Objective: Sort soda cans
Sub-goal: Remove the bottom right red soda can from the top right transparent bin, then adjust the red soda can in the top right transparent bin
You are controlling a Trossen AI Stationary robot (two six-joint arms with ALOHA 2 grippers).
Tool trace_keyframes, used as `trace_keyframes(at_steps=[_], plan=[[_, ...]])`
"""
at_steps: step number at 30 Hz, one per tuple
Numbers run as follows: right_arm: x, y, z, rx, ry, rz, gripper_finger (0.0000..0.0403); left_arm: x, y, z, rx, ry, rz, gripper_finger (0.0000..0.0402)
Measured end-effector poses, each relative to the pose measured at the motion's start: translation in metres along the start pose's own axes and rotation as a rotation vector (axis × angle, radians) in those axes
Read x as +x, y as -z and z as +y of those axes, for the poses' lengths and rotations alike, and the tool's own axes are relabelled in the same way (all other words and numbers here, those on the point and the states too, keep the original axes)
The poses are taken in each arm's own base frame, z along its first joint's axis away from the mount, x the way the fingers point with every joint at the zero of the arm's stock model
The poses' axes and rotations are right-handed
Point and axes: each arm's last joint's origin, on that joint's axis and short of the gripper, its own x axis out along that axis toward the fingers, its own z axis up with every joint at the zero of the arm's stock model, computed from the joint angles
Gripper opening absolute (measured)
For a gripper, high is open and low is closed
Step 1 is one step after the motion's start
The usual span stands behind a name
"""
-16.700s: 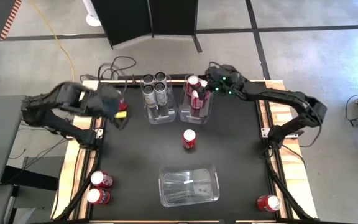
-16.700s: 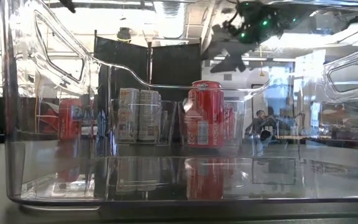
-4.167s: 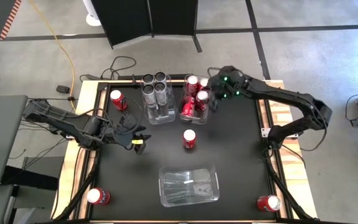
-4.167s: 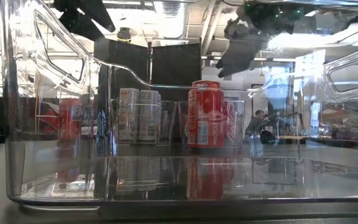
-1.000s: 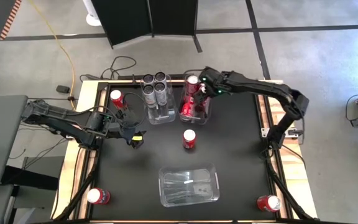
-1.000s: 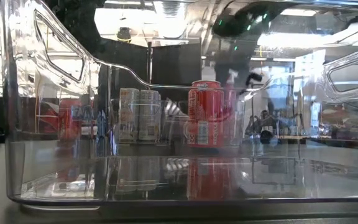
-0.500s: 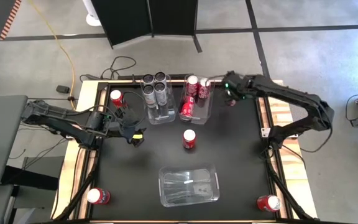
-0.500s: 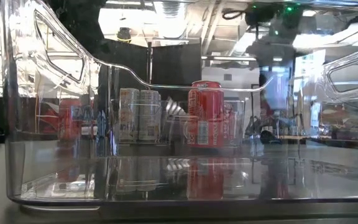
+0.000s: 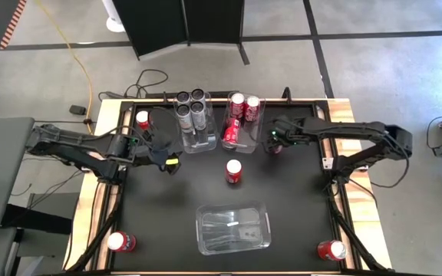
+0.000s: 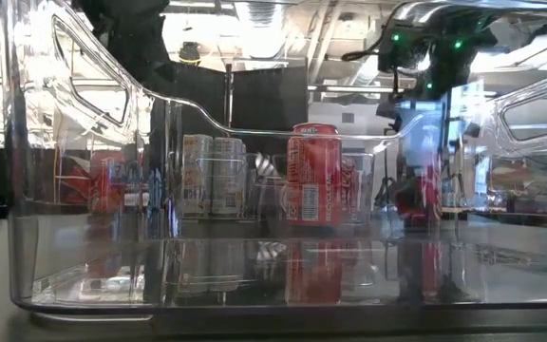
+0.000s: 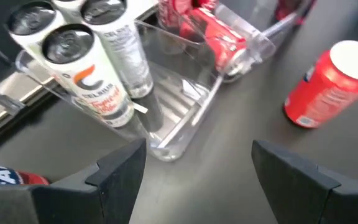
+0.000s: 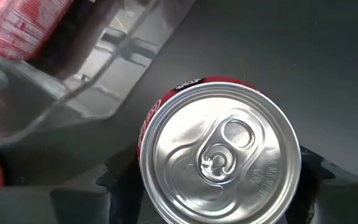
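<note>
My right gripper (image 9: 274,139) is shut on a red soda can (image 12: 219,155) just right of the clear bin of red cans (image 9: 241,123); the low view shows that can (image 10: 416,199) under the gripper. My left gripper (image 11: 197,168) is open and empty, above the table near the clear bin of silver-grey cans (image 9: 192,115). One red can (image 9: 234,170) stands on its base at mid-table, another (image 9: 143,119) at the far left. Two red cans stand upright, near left (image 9: 120,242) and near right (image 9: 330,249). My right gripper pinches the red can's upper body, just under the silver top (image 12: 160,124), between its two fingers (image 12: 120,180). They come from above, pointing down, one on each side. The can stays upright. Whether its base rests on the table cannot be told.
An empty clear bin (image 9: 233,227) sits near the table's near edge and fills the low view. Bare black mat lies to the right of the red bin and around the middle can. Wooden rails (image 9: 345,146) edge the table.
My right gripper has come away from above the red-can bin with a red can, first toward the table's right, then toward the near edge and down beside the bin. My left gripper has shifted a little toward the table's middle, still open.
</note>
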Motion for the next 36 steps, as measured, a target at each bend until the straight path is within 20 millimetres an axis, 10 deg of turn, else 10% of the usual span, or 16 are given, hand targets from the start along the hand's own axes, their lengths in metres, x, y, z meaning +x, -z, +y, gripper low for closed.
trace_keyframes(at_steps=[7, 26, 36], plan=[[0.003, 0.000, 0.003, 0.033, -0.023, 0.033, 0.0386, 0.004, -0.003, 0.005, -0.020, -0.028, 0.003, 0.0289], [-0.080, -0.061, -0.005, 0.411, -0.197, -0.216, 0.0365, 0.004, -0.002, 0.006, 0.059, -0.030, 0.009, 0.0289], [-0.047, -0.101, 0.046, 0.408, -0.360, -0.159, 0.0365, 0.009, -0.006, 0.013, 0.028, -0.069, 0.010, 0.0289]])
